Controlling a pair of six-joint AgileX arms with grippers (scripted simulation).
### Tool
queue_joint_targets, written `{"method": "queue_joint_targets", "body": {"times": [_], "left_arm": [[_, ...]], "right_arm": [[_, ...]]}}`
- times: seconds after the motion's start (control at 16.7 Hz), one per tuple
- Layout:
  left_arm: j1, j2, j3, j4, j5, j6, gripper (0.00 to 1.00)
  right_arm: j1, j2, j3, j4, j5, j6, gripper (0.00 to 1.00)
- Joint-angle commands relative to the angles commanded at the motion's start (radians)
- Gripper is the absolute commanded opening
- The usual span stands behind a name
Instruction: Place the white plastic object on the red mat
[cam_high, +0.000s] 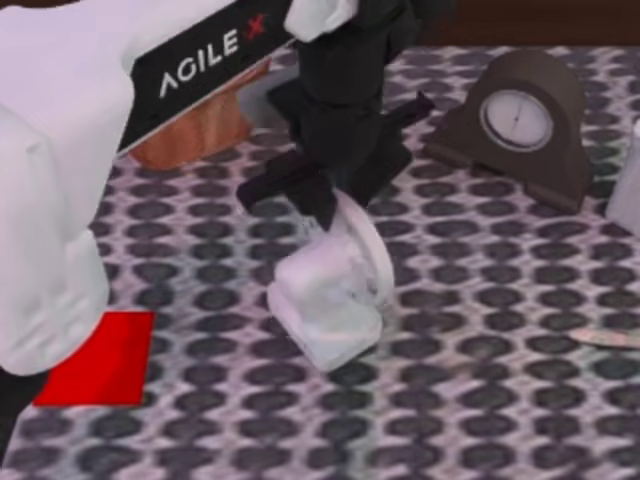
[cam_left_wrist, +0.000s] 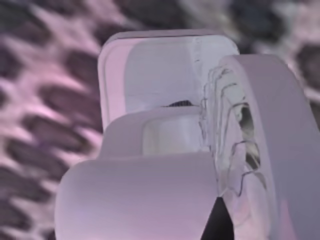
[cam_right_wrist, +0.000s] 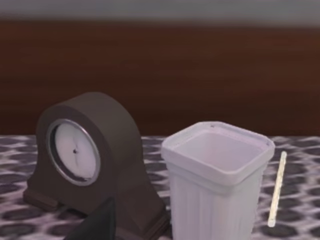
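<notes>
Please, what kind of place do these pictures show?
Probably a rendered tabletop test scene, not a real room: a table under a dotted patterned cloth holds unrelated props, a dark wooden mantel clock, a white ribbed plastic bin and a flat red mat.

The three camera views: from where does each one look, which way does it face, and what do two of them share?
Top view: above the table, facing down on the small white plastic fan-like object, the flat red mat and my left arm's gripper.
Left wrist view: on my left arm, very close to the white object.
Right wrist view: on my right arm, facing the dark brown mantel clock and white ribbed plastic bin.
Shared: top and right wrist views both show the clock.
</notes>
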Motion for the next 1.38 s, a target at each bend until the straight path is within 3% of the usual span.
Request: {"method": "queue_joint_targets", "body": {"times": [0.24, 0.54, 0.78, 1.02, 1.38], "left_arm": [[0.008, 0.015, 0.105, -0.094, 0.000, 0.002, 0.00], [0.003, 0.011, 0.104, -0.093, 0.000, 0.004, 0.00], [0.017, -0.021, 0.073, -0.084, -0.003, 0.104, 0.00], [0.055, -0.095, 0.005, -0.061, -0.008, 0.372, 0.00], [0.152, -0.284, -0.175, 0.008, -0.012, 1.039, 0.00]], "right_arm": [[0.000, 0.000, 0.000, 0.000, 0.000, 0.000, 1.00], [0.000, 0.000, 0.000, 0.000, 0.000, 0.000, 1.00], [0.000, 0.000, 0.000, 0.000, 0.000, 0.000, 1.00], [0.000, 0.000, 0.000, 0.000, 0.000, 0.000, 1.00], [0.000, 0.000, 0.000, 0.000, 0.000, 0.000, 1.00]]}}
